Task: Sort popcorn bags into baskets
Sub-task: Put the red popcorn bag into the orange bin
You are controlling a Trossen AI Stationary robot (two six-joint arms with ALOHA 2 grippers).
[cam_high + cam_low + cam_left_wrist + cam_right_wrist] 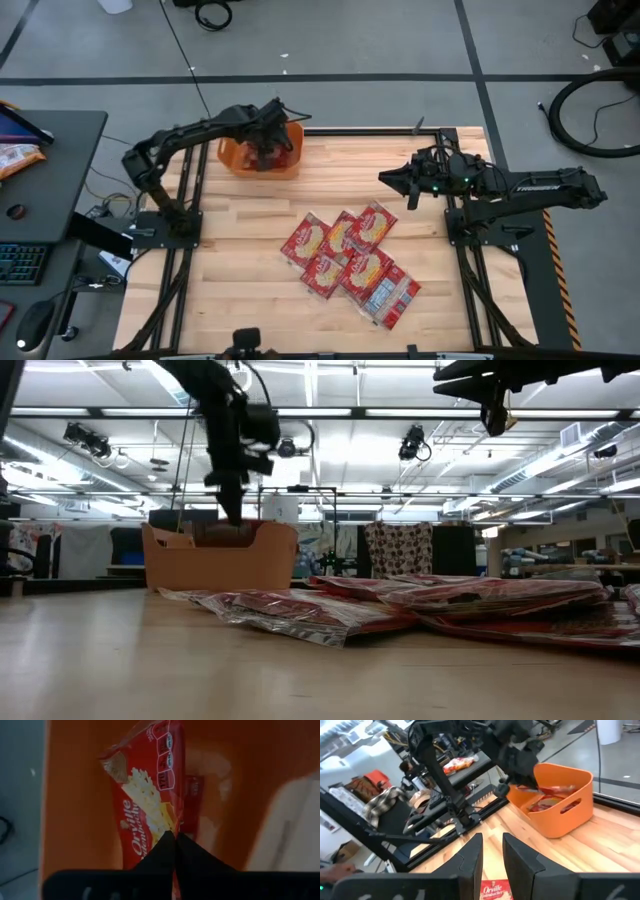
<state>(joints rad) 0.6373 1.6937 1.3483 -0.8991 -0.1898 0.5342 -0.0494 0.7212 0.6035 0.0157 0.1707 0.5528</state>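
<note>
The orange bin (232, 158) stands at the table's far left part, also seen in the low view (220, 565) and the right wrist view (560, 815). My left gripper (268, 142) hangs over it, shut on a red popcorn bag (150, 785) that reaches down into the bin (75, 795). Another red packet (192, 800) lies on the bin's floor. Several popcorn bags (345, 255) lie overlapping in a pile on the table's middle, low and flat in the low view (420, 605). My right gripper (388, 180) is open (492, 850), raised over the table right of the pile. My left gripper (176, 839) pinches the popcorn bag between its two shut fingers at one end (162, 832) of the packet, coming from above and pointing down. The bag hangs below the fingers inside the bin, its picture side showing. Whether its lower end touches the bin's floor, I cannot tell.
An orange-and-white snack bag (15, 158) lies on the dark desk left of the table, beside a keyboard (20, 262). Bare wood shows between the bin and the pile (250, 215). The black frame rails (190, 250) run along both table sides.
</note>
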